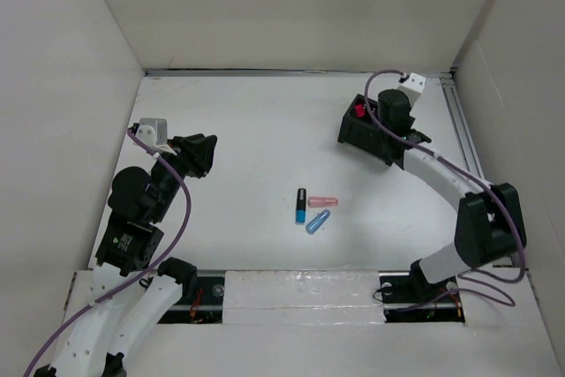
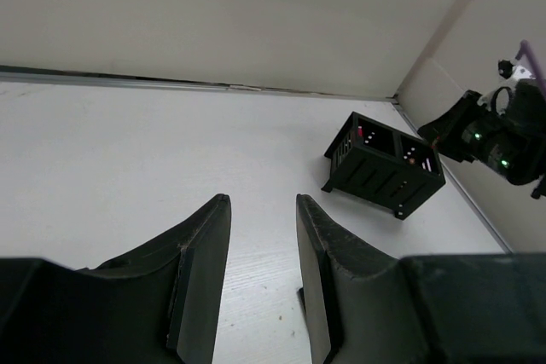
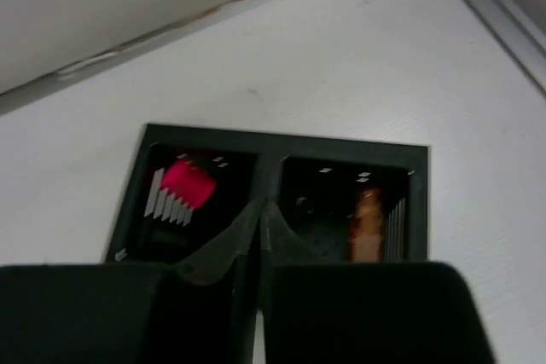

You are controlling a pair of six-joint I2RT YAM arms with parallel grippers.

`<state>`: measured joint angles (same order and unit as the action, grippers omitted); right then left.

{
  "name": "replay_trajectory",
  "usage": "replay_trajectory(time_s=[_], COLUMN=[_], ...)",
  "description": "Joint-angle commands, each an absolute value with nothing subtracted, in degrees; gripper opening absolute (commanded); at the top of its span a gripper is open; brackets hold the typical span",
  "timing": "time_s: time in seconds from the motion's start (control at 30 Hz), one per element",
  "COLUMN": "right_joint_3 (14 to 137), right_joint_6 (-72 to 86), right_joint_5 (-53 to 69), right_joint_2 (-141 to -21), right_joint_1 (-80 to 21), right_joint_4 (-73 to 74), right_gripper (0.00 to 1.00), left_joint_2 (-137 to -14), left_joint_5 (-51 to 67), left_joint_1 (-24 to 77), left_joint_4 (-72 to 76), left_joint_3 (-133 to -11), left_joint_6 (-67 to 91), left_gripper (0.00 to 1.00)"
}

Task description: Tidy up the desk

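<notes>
The white desk (image 1: 247, 130) holds a black two-compartment organizer box (image 1: 360, 137) at the back right. My right gripper (image 1: 380, 125) hovers over it. In the right wrist view its fingers (image 3: 260, 210) are shut together and empty above the box's middle divider (image 3: 266, 168). A red item (image 3: 188, 182) sits in the left compartment and an orange one (image 3: 368, 223) in the right. My left gripper (image 1: 199, 154) is open and empty at the left, high over bare desk (image 2: 263, 206). The box (image 2: 384, 172) shows ahead of it to the right.
Three small pen-like items lie mid-desk: a black-and-blue one (image 1: 301, 206), a pink one (image 1: 323, 202) and a blue one (image 1: 318, 222). White wall panels (image 1: 291, 6) enclose the desk at back and sides. The right arm (image 2: 503, 138) shows beyond the box.
</notes>
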<state>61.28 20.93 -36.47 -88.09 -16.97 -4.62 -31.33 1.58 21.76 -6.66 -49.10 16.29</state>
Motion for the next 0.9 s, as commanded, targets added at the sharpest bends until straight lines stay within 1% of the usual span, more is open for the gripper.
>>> replay_trajectory(time_s=[0.0,0.03,0.17,0.2,0.27,0.3,0.33,0.37,0.4,0.43,0.47,0.57,0.6,0.7,0.87], right_joint_3=[56.89,55.56,49.15,48.17,45.54,44.83,44.3,42.9,42.11,41.23,39.31,37.36,36.48,36.39,37.79], right_joint_6=[24.59,24.96,26.54,27.24,28.12,28.82,29.52,30.4,31.02,31.46,31.9,34.18,35.32,37.0,37.18], right_joint_5=[-32.0,-31.04,-27.7,-27.25,-23.5,-22.95,-22.94,-21.11,-19.88,-18.56,-15.24,-9.17,-8.27,-4.93,-1.67], right_joint_2=[-79.99,-79.2,-74.37,-73.57,-72.17,-70.85,-70.32,-69.88,-68.65,-68.03,-67.33,-66.88,-67.23,-69.34,-75.22], right_joint_1=[-23.54,-25.38,-35.84,-39.86,-43.14,-44.55,-46.74,-47.37,-47.9,-48.77,-48.78,-50.0,-50.01,-50.01,-50.01], right_joint_4=[-6.5,-6.59,-5.19,-2.49,-0.18,4.96,7.01,9.03,12.27,13.17,13.53,12.49,10.74,7.75,7.56], right_gripper=[0.04,0.0,0.0,0.0,0.0,0.0,0.03,0.15,0.21,0.3,0.5,0.69,0.71,0.71,0.71], left_joint_2=[-31.11,-31.03,-30.5,-30.5,-30.59,-30.59,-30.59,-30.5,-30.59,-30.5,-30.67,-30.85,-30.94,-31.03,-30.94], left_joint_5=[2.46,2.2,2.29,2.11,2.28,2.46,2.63,2.46,2.29,2.46,2.63,2.81,2.81,2.46,2.11], left_joint_1=[21.88,21.88,21.88,21.88,21.88,21.88,21.88,21.88,21.88,21.88,21.88,21.88,21.88,21.88,21.88], left_joint_4=[-4.22,-4.39,-4.22,-4.22,-4.39,-4.48,-4.22,-4.31,-4.31,-4.31,-4.22,-4.22,-4.22,-4.22,-4.31], left_joint_3=[-49.13,-49.04,-48.96,-48.96,-49.22,-49.31,-49.22,-49.13,-49.22,-49.22,-49.13,-49.13,-49.22,-49.04,-49.13], left_joint_6=[15.64,15.64,15.73,15.73,15.82,15.82,15.82,15.91,15.91,15.91,15.91,16.0,16.0,16.0,16.0], left_gripper=[0.33,0.33,0.33,0.33,0.33,0.33,0.33,0.33,0.33,0.33,0.33,0.33,0.33,0.33,0.33])
